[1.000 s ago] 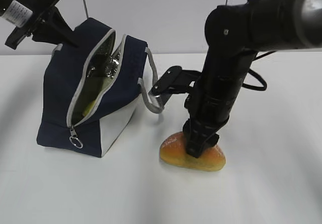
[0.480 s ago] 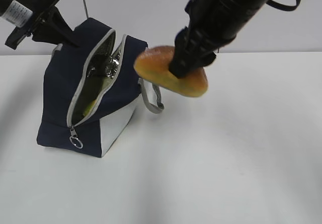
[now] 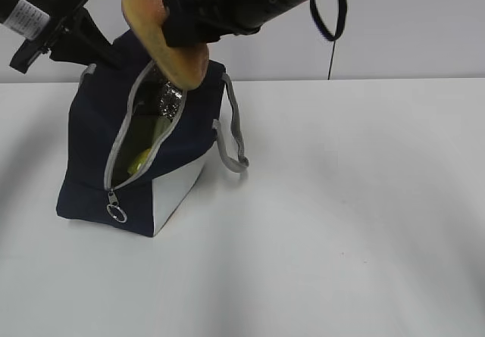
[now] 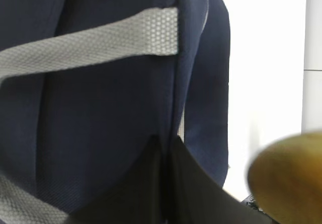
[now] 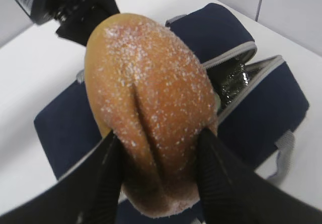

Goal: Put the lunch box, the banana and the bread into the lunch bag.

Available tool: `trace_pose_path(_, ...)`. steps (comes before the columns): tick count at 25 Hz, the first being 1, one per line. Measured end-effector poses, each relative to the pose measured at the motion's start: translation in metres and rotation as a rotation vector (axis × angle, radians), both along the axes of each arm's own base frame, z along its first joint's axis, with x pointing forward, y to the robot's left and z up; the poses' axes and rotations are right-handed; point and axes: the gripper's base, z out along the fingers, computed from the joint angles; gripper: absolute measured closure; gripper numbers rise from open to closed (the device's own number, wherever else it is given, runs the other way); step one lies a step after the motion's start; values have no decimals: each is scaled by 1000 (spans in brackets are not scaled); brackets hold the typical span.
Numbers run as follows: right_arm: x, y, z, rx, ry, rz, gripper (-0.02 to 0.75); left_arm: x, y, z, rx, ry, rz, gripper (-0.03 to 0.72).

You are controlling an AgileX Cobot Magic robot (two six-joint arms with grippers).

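The right gripper (image 5: 158, 158) has its jaws clamped on the bread (image 5: 151, 108), 1 on each flank of the roll. Within the last second the bread has gone from the surface, up and across, to hang above the open zipper mouth of the lunch bag (image 3: 98, 148). The left gripper (image 3: 76, 30), jaws clenched on the bag's far top edge, props it open. Something yellow, likely the banana (image 3: 139, 161), shows inside. Lowering and release look next.
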Motion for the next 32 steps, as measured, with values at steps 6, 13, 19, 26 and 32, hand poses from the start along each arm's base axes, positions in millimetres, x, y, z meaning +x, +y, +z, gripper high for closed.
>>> trace_pose_path(6,29,19,-55,131,154,-107,418,0,0,0,-2,-4,-5,691)
trace_pose_path(13,41,27,-107,84,261,-120,274,0,2,1,-7,-7,-3,691)
trace_pose_path(19,42,30,-102,95,269,-106,106,0,1,1,-14,-6,-3,691)
trace_pose_path(26,42,32,-71,88,279,11,116,0,1,1,-14,-6,-5,691)
trace_pose_path(32,44,5,-42,83,308,22,227,0,1,1,-14,-6,-5,691)
